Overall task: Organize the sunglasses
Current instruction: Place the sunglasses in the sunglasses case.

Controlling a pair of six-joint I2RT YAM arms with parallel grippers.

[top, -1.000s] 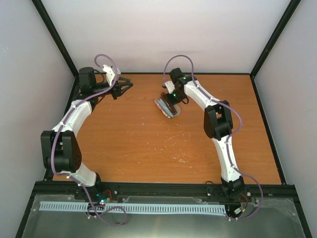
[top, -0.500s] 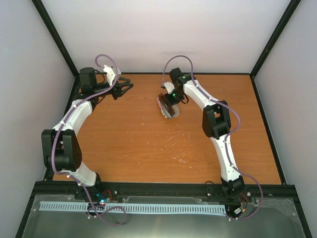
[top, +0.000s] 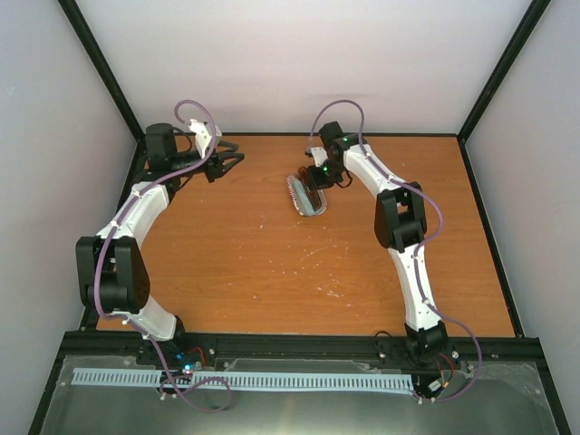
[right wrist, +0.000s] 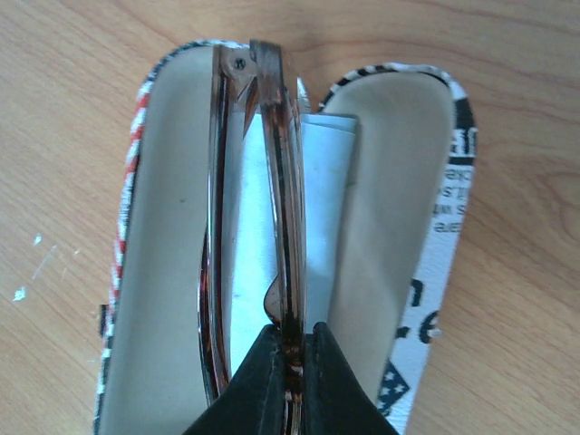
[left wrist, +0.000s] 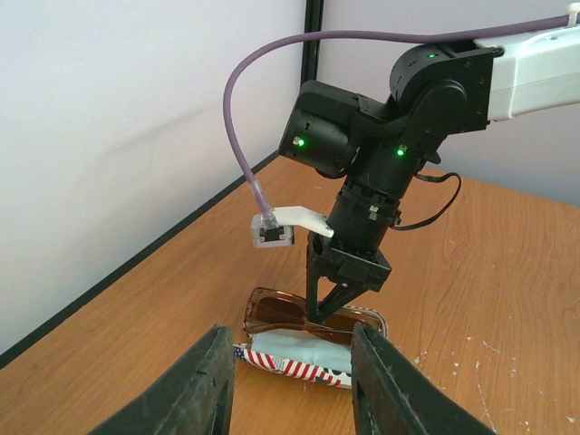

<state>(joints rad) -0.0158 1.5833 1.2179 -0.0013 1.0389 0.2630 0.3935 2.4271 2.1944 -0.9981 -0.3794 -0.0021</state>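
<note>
The right gripper (right wrist: 292,340) is clenched on the folded sunglasses (right wrist: 276,181), standing them on edge over the cloth (right wrist: 326,208) inside the open case (right wrist: 172,272), apparently to seat them there, while the left gripper (top: 228,163) hangs well apart, spread and empty.

The only print I can find is on the open case (right wrist: 435,227), on the flap right of my right hand (right wrist: 292,343). Small black lines on white run along its edge, too fine to read. Closer to the hand, bigger black letters are cut by the fold: perhaps an "n" and an "e", no whole word.
</note>
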